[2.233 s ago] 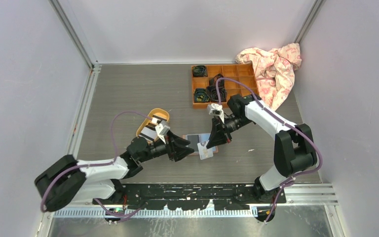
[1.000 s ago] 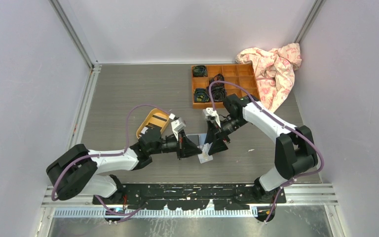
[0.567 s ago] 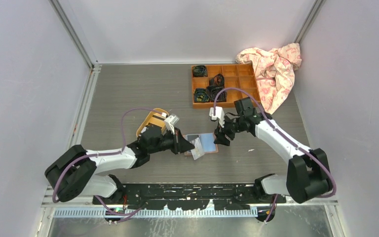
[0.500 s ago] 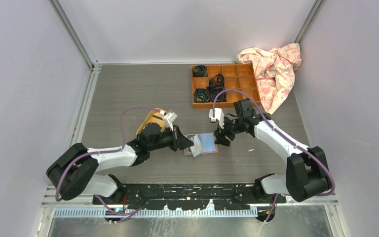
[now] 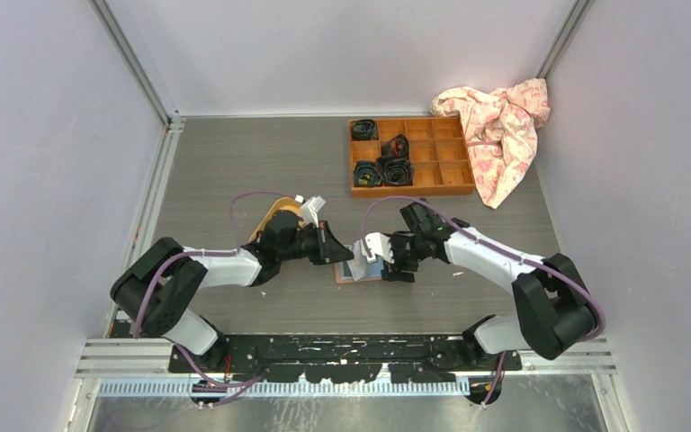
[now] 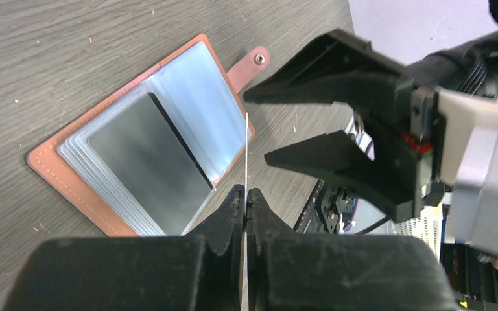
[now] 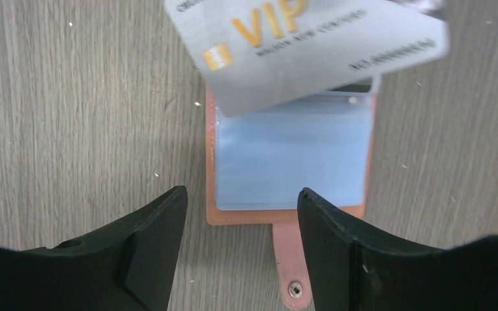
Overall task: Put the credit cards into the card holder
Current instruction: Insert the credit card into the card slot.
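The silver card (image 7: 305,45) reads "VIP" in gold letters beside a small gold chip mark; its finer print is too blurred to read. It is thin, flat plastic, and the left gripper (image 6: 243,197) is clenched on one edge of it. The card hangs over one end of the card holder (image 7: 292,162); I cannot tell whether they touch. The holder lies open on the grey wood-grain tabletop (image 7: 71,97). It is stitched salmon-pink leather with clear bluish sleeves and a snap tab with a metal stud. A dark grey card (image 6: 146,155) sits in one sleeve. The right gripper (image 7: 241,197) is released, with its black fingers spread over the tab end.
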`<control>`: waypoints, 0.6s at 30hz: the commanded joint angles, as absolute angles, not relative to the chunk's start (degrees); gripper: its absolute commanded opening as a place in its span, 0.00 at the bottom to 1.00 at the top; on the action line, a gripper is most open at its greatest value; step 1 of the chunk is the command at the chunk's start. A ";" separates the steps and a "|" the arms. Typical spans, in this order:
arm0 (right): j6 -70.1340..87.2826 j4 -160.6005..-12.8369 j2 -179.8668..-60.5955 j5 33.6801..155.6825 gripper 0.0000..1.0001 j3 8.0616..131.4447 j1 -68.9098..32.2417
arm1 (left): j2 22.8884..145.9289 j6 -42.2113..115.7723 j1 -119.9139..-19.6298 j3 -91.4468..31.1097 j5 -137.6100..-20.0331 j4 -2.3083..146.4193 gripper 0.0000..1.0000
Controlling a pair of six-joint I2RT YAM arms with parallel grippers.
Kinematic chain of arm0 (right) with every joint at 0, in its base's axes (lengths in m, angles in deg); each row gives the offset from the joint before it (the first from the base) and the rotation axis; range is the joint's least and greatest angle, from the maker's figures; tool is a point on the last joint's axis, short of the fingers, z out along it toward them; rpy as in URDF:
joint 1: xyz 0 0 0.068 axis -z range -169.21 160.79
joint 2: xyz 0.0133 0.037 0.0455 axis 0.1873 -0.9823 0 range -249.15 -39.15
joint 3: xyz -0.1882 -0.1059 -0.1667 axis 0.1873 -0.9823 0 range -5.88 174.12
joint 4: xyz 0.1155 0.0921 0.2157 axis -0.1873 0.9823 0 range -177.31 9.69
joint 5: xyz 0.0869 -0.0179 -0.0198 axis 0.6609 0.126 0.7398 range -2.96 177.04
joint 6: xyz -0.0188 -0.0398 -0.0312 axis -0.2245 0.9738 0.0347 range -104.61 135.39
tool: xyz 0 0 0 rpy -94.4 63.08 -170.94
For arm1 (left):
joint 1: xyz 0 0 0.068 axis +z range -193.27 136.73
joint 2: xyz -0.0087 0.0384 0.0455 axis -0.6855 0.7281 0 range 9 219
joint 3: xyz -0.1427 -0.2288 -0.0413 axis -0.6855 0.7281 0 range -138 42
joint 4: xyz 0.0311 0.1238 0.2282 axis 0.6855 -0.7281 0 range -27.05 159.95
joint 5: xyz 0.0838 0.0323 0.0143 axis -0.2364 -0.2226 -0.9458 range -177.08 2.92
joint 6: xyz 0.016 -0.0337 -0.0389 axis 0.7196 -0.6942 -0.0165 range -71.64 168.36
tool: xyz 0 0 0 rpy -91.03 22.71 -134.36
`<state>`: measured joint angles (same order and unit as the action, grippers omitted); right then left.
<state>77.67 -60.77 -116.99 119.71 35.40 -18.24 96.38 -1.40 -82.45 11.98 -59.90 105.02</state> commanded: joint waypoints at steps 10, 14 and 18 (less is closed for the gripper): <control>85.71 -62.01 -120.31 111.15 0.59 34.62 -22.33 | 102.51 -2.87 -80.06 6.94 -56.30 104.78 0.00; 86.53 -61.49 -120.12 110.61 0.53 34.69 -22.34 | 103.86 -2.88 -79.94 5.86 -56.17 103.08 0.00; 86.73 -60.99 -120.36 110.43 0.47 34.81 -22.33 | 103.97 -2.75 -79.82 5.39 -57.12 100.01 0.00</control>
